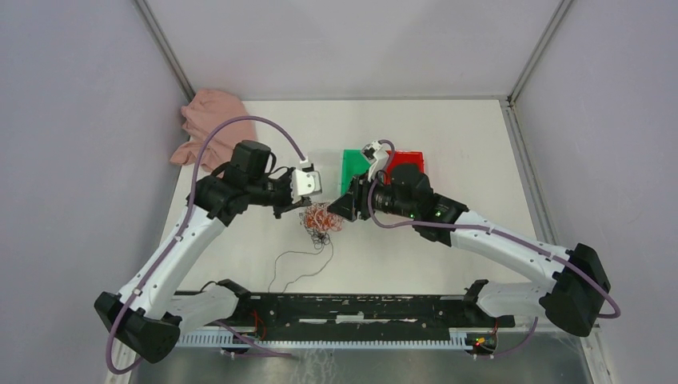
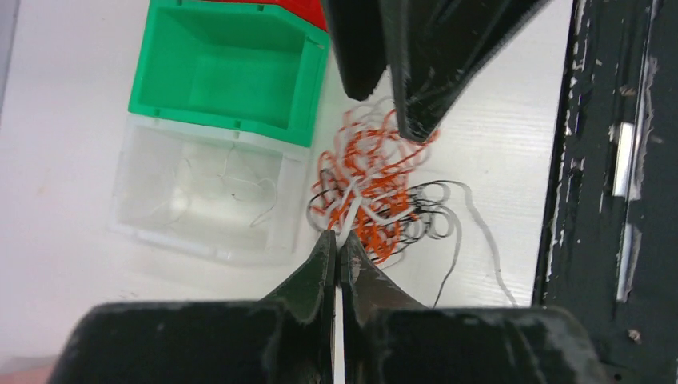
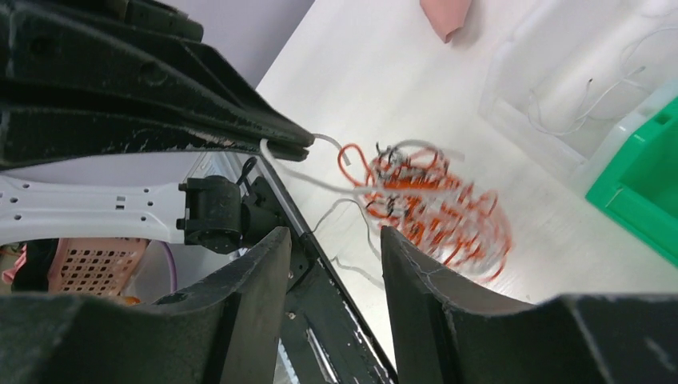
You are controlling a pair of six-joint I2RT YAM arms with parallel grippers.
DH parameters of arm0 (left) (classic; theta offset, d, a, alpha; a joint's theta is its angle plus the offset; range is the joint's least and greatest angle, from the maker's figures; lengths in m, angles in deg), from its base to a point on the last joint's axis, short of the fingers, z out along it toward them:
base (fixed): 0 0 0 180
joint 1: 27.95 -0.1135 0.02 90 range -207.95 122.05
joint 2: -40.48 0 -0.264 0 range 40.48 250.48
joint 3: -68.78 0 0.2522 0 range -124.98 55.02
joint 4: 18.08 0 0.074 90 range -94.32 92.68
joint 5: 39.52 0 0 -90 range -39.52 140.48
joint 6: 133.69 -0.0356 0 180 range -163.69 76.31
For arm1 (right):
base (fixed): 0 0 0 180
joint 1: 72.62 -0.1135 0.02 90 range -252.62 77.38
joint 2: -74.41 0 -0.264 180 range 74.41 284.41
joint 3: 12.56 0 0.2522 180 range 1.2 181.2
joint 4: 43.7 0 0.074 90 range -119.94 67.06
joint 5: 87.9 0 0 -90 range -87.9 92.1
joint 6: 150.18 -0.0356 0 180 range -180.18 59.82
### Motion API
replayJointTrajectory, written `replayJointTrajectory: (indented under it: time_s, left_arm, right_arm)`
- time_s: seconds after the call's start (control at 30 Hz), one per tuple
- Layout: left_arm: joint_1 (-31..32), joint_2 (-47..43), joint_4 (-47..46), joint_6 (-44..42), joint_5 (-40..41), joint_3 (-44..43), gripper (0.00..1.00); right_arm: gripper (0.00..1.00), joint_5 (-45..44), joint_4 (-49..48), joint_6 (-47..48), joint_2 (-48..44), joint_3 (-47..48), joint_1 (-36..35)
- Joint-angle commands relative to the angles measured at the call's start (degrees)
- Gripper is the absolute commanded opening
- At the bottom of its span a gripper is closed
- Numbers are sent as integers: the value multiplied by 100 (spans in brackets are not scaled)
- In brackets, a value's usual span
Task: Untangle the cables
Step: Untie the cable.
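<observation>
Top view: cables (image 1: 320, 218) too small to separate strand by strand; red bin (image 1: 409, 157) partly hidden behind right arm (image 1: 496, 236). Right wrist view: cables blurred; pink cloth (image 3: 446, 14) cut off by top edge.

— What does the top view give me?
— I see the whole bench (image 1: 448, 144) from high above, behind its near edge.
— And the wrists?
— Both sit close, low over the bench, facing each other across the cables (image 2: 368, 188), which all three views share.
</observation>
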Motion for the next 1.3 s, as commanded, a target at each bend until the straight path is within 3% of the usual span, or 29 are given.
replayJointTrajectory:
  time_s: [0.0, 0.43, 0.73, 0.93, 1.27]
  left_arm:
    - [78, -278, 141, -1029, 107, -212, 3]
    - [323, -823, -245, -2129, 179, 101, 3]
    - [409, -874, -712, -2184, 72, 62, 3]
    - [493, -821, -913, -1984, 66, -92, 3]
    - [592, -716, -1413, -891, -76, -897, 3]
  right_arm:
    - [52, -321, 70, 120, -143, 374, 45]
    - [58, 19, 161, 345, 712, 1006, -180]
    - [59, 14, 18, 321, 1143, 1302, -393]
    - [57, -289, -90, 305, 1265, 1199, -505]
    - [49, -886, -544, 145, 1189, 380, -522]
